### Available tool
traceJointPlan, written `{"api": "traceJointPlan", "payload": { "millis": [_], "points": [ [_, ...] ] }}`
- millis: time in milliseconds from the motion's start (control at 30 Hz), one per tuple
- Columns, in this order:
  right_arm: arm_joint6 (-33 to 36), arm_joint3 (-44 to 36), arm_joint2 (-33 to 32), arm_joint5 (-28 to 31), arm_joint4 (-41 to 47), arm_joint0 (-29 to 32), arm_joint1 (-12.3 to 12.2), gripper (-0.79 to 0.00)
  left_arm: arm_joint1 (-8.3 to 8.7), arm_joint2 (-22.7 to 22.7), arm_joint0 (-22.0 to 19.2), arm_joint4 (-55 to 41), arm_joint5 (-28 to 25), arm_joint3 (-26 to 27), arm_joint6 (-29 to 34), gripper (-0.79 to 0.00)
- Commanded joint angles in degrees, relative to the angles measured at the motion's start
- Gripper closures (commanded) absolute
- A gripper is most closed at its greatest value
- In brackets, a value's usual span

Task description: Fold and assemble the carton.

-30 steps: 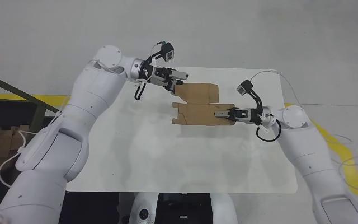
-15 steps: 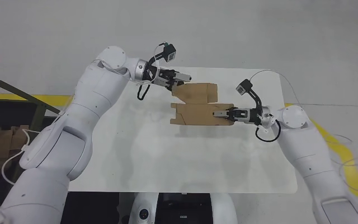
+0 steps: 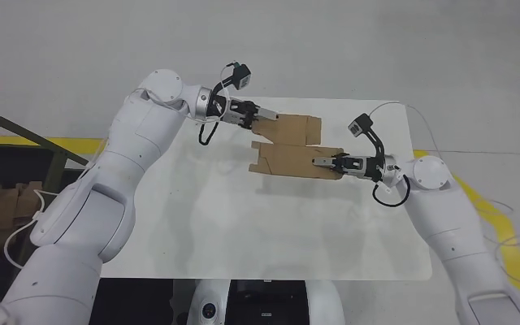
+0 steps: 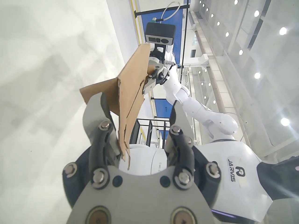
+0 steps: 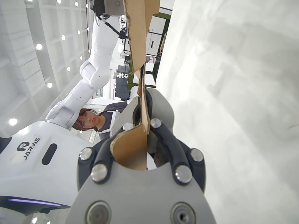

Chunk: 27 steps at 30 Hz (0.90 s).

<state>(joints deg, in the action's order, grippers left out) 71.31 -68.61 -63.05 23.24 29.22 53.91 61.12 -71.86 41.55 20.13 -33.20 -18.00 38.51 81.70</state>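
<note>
The white table (image 3: 244,236) spreads over the lower and middle part of the top view. Right of centre, the right gripper (image 3: 321,162) extends in from the right side, its jaws pressed together on the right end of the carton (image 3: 286,148). The carton is a brown cardboard blank lying across the middle of the frame. It reads as two long panels side by side with a fold line between them. The lower panel reaches further left and also further right. Just beyond, at the carton's upper left corner, the left gripper (image 3: 262,115) points in from the upper left.

In the right wrist view the right gripper (image 5: 145,108) sits low in the centre of the frame. Its fingers (image 5: 161,110) clamp a thin edge of the carton (image 5: 135,24), which runs edge-on up to the top of the frame. The table (image 5: 233,71) lies along the right side. At the carton's far end, near the top centre, the left gripper (image 5: 114,2) sits against the cardboard.

In the left wrist view the left gripper (image 4: 137,113) has its jaws spread wide. The carton (image 4: 128,87) stands between them, close against one finger (image 4: 98,113) and apart from the other. Farther up the frame, the right gripper (image 4: 150,77) grips the opposite end. Whether the carton touches the table (image 4: 35,71) cannot be told.
</note>
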Motion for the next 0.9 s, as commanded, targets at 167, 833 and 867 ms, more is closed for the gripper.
{"api": "traceJointPlan", "payload": {
  "millis": [167,833,867],
  "points": [
    [-1.04,-1.17,-0.63,-0.44,-0.63,0.82,-0.17,0.0,0.03,0.35,0.18,2.65,1.35,0.12,-2.1,-0.332],
    [-3.06,-2.24,-1.49,-2.08,-1.62,1.9,-0.31,0.0,0.37,2.15,1.74,7.18,2.82,3.12,-5.28,-0.225],
    [-3.25,-2.25,-1.45,-2.16,-1.79,1.89,-0.3,0.0,0.36,2.19,1.78,7.3,2.95,3.28,-5.23,-0.225]
  ]
}}
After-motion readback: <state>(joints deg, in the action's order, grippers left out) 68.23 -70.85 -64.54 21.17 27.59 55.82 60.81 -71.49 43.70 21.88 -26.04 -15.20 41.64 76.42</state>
